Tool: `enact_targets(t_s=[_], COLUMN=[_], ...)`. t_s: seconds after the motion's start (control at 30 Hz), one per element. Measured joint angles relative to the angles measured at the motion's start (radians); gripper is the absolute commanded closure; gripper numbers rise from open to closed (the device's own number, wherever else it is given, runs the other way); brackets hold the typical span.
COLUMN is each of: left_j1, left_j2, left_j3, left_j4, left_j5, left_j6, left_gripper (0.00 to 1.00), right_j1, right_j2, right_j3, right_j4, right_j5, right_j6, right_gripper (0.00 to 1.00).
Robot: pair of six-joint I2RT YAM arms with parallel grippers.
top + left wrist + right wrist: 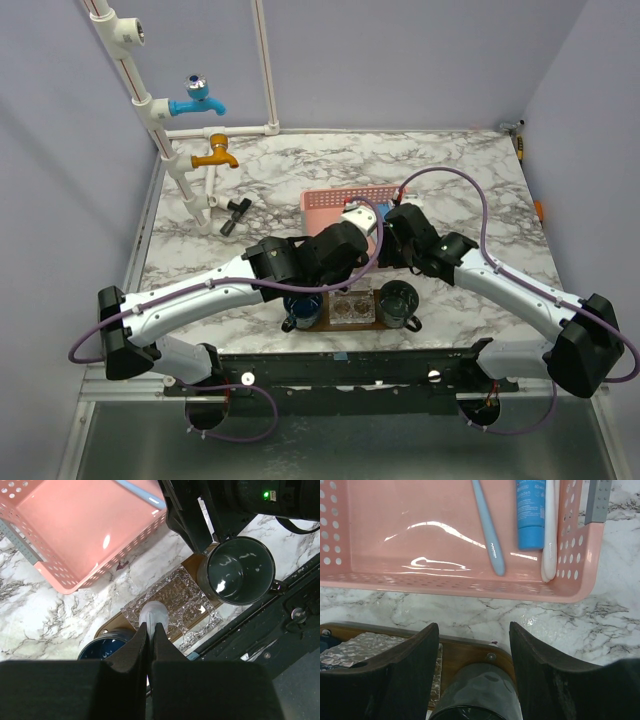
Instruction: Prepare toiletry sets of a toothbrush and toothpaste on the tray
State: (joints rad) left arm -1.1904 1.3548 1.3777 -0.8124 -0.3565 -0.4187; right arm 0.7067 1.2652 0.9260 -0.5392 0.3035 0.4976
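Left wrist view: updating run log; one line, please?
left gripper shut on pale item over glass dish | right gripper open above mug | toothbrushes, toothpaste in pink basket

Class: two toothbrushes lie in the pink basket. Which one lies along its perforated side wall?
The white toothbrush, right of the blue tube; the light-blue toothbrush lies left of it, away from the wall.

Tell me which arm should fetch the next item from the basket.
Right. The right gripper is open, facing the basket where a toothbrush and the toothpaste lie. The left gripper is shut on a pale item over the glass dish, so probably busy.
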Motion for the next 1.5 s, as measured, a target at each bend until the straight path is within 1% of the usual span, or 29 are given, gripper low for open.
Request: enact_targets(t_s=[0.7,1.03,1.5], left_j1=[0.0,0.001,0.005], left_j2=[0.005,0.005,0.005], left_j3=[-0.062,-0.131,-0.182], left_j4=[0.037,0.066,0.116], left_j5=[0.0,-0.001,-0.002], left_j6=[-0.003,-0.011,-0.01], left_gripper=[1.0,1.0,1.0], right_j1=[0.0,0.0,0.0], right_j2=[0.0,0.0,0.013], right_j3=[0.0,0.0,-0.001], right_j4=[0.0,0.0,0.006], right_j5=[-0.003,-0.008,-0.018], right_j6=[0.001,0.001,0.008], right_gripper=[0.38,0.38,0.38])
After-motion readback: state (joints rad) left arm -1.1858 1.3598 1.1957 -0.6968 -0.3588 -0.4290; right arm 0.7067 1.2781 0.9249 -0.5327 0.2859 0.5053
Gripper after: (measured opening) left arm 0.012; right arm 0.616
